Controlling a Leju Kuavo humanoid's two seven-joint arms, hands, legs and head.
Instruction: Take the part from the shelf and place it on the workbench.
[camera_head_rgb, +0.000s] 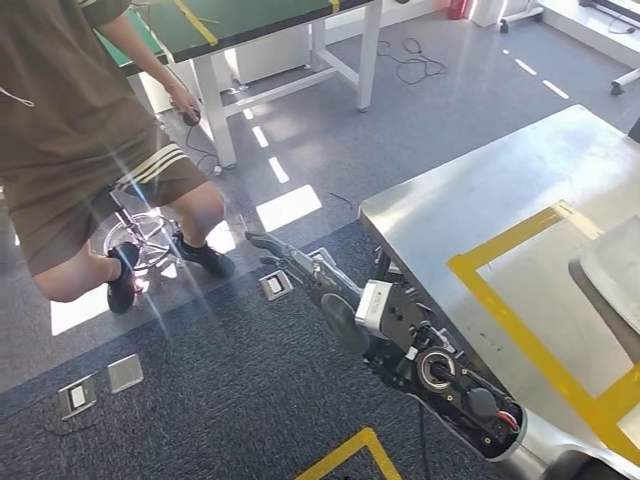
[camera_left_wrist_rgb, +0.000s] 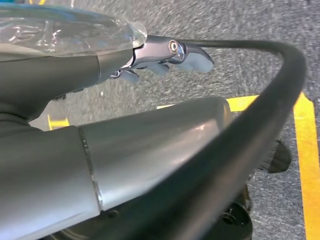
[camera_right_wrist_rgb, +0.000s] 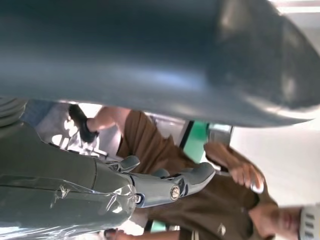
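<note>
workbench (camera_head_rgb: 483, 190) sits on the right of the head view, a bare metal top crossed by yellow tape (camera_head_rgb: 521, 335). a grey slab (camera_head_rgb: 615, 270) lies at its far right edge, cut off by the frame; we cannot tell whether this is the part. no shelf is in sight, so the part's place stays unknown to us.

right hand (camera_head_rgb: 283, 252) reaches out ahead over the dark carpet (camera_head_rgb: 211, 370), just off the workbench corner, fingers straight and lying close together, nothing in them. the right wrist view agrees: fingers (camera_right_wrist_rgb: 188, 177) extended, nothing between them, a person in brown behind. left hand (camera_left_wrist_rgb: 170, 52), seen in the left wrist view, hangs over carpet and a yellow floor line (camera_left_wrist_rgb: 307, 150), fingers stretched out flat, holding nothing.

person (camera_head_rgb: 75, 130) sits on a stool at left of the head view, near a green table (camera_head_rgb: 226, 20).

we judge the step to be either before the pick or after a release; these frames cannot settle which. if the part is not yet fetched, the next move calls for turning the body toward the shelf and bringing a hand to the part with fingers apart.
</note>
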